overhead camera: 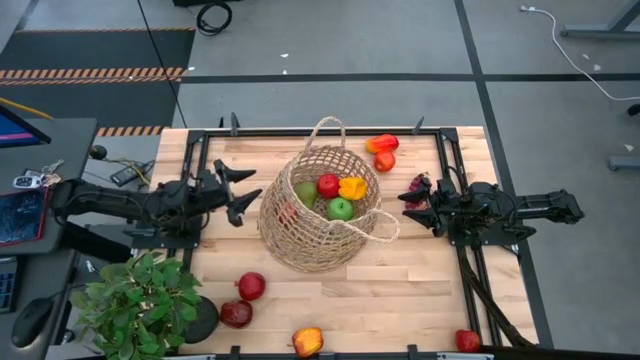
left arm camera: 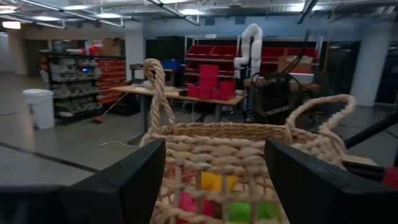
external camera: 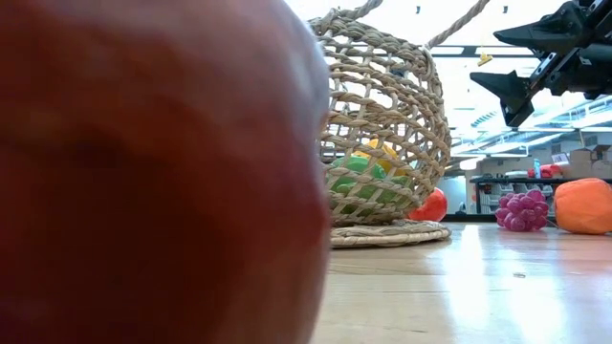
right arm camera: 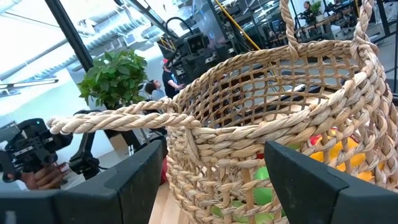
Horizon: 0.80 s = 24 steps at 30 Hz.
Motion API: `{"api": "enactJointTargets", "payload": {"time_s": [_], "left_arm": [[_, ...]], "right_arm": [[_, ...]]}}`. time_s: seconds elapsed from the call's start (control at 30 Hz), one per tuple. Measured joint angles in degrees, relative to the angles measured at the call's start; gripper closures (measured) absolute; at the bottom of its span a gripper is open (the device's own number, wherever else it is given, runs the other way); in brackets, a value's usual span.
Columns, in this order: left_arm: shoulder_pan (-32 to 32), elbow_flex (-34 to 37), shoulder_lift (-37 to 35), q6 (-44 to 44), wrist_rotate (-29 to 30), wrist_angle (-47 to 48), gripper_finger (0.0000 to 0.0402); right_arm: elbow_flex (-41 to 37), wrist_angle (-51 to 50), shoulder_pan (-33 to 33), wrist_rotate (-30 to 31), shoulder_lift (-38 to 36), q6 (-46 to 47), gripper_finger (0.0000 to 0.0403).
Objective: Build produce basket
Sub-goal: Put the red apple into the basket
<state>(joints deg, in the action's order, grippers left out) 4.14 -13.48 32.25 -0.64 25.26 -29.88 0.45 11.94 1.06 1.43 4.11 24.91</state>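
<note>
The tan wicker basket stands on its flat base mid-table. It holds a red apple, a yellow pepper and a green apple. My left gripper hovers open just left of the basket, pointing at its wall. My right gripper is open just right of the basket, with the rim in front of it. One loop handle droops toward that gripper. A purple grape bunch lies beside the right gripper.
An orange-red pepper and a red tomato lie behind the basket. Near the front edge are red fruits, a pepper and an apple. A potted plant fills the front-left corner. A red fruit blocks the low view's left.
</note>
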Motion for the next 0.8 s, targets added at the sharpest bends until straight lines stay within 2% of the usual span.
{"api": "enactJointTargets", "payload": {"time_s": [0.17,0.33,0.8], "left_arm": [[1.5,2.8,-3.8,0.1,0.6,0.0,0.0134],[2.4,5.7,-7.2,1.9,0.6,0.0,0.0149],[2.6,12.9,-7.9,9.2,-0.1,1.2,0.0186]], "right_arm": [[0.0,0.0,0.0,0.0,0.0,0.3,0.0118],[0.0,1.4,0.0,0.0,0.0,7.9,0.0118],[0.0,2.8,0.0,0.0,0.0,9.1,0.0118]]}}
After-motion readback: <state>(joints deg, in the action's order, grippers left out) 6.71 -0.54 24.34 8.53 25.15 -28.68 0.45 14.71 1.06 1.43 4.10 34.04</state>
